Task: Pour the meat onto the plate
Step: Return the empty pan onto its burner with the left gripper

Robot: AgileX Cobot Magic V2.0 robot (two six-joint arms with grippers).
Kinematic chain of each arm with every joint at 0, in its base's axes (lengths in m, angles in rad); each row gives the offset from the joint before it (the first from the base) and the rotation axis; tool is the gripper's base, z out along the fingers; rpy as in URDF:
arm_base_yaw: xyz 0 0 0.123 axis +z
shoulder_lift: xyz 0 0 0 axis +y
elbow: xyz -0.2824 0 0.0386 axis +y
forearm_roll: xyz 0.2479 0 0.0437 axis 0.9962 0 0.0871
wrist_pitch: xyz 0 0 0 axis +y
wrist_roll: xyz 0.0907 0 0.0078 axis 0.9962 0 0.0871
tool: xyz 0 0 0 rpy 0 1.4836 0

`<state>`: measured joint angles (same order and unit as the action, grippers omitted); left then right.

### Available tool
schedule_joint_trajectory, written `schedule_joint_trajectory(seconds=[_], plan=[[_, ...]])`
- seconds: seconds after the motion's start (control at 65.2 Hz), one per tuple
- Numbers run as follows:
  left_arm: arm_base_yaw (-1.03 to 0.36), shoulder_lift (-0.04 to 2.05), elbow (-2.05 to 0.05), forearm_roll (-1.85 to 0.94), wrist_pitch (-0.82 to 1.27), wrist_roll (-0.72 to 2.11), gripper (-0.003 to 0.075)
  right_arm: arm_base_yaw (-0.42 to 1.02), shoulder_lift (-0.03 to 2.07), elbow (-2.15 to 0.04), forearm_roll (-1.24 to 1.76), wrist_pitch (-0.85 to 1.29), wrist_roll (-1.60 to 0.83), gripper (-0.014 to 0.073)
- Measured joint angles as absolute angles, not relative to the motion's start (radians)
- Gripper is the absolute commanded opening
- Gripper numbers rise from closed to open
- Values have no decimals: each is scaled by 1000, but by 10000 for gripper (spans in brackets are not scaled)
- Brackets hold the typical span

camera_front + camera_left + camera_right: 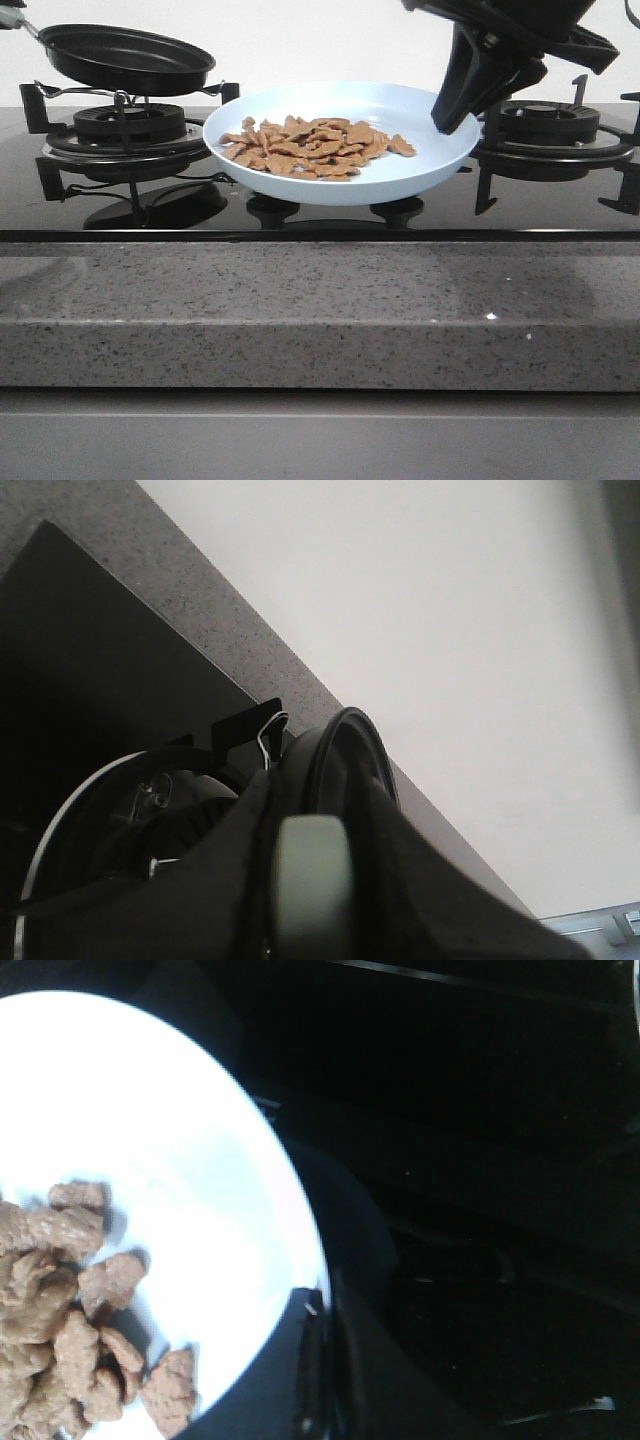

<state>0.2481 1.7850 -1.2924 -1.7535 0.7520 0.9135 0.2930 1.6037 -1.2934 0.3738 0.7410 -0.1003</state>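
Observation:
The pale-blue plate [420,165] hangs a little above the black cooktop between the two burners. On its middle lies the meat [312,148], a heap of orange-brown pieces. My right gripper [455,118] is shut on the plate's right rim. In the right wrist view one of its fingers [270,1385] lies over the plate [200,1160], close to the meat [60,1300]. The black frying pan [125,60] is empty and tilted above the left burner. My left gripper [320,800] is shut on its grey handle [315,890]; in the front view this gripper [8,14] barely shows.
The left burner [125,125] with its black grate lies under the pan. The right burner [550,125] lies behind my right arm. Two black knobs [272,208] sit under the plate. A speckled grey counter edge [320,310] runs along the front, with a white wall behind.

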Motion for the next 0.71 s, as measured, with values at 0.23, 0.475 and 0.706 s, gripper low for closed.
schedule_joint_trajectory(seconds=[0.23, 0.475, 0.706], plan=[[248, 1787, -1292, -1766, 725, 911, 3, 293, 1604, -1293, 374, 741, -100, -68], [250, 1787, -1292, -1752, 724, 911, 385, 293, 1604, -1293, 374, 741, -100, -68], [250, 1787, -1292, -1649, 750, 911, 497, 293, 1604, -1293, 374, 741, -100, -68]])
